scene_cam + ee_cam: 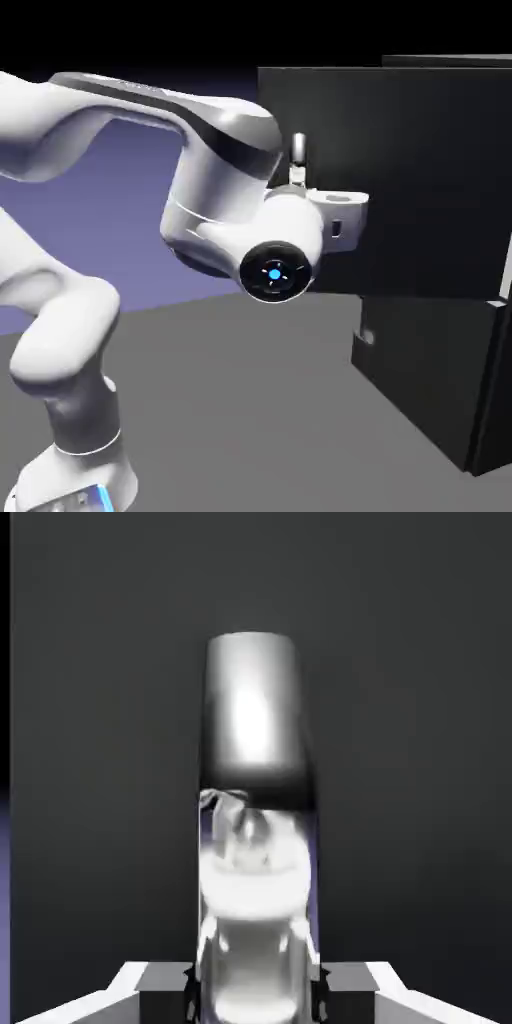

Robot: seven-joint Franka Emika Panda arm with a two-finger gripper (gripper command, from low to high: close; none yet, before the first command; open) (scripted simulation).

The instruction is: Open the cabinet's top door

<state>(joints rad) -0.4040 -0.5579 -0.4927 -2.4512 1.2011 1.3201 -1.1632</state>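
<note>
The cabinet (440, 380) stands at the right of the exterior view, a tall dark charcoal box on the grey table (250, 400). Its top door (400, 180) is swung outward from the body: the panel's broad face is turned toward the arm, and its free edge stands clear of the lower panel (430, 370), which sits flush and shut below it. The white arm (120, 240) reaches across from the left, with the wrist level at the door's free edge. The light grey bar handle (298, 150) shows just above the hand, upright against the door's edge. In the hand view the handle (252, 812) fills the centre as a polished vertical cylinder, reflecting the hand's white parts, with the dark door face (420, 712) behind it. The gripper (254, 992) has its two grey fingers (165, 982) pressed against either side of the handle at the bottom edge, with no gap visible; it is clamped on the handle. A thin strip of the blue-violet backdrop (4, 892) shows past the door's edge at the far left of that view.
</note>
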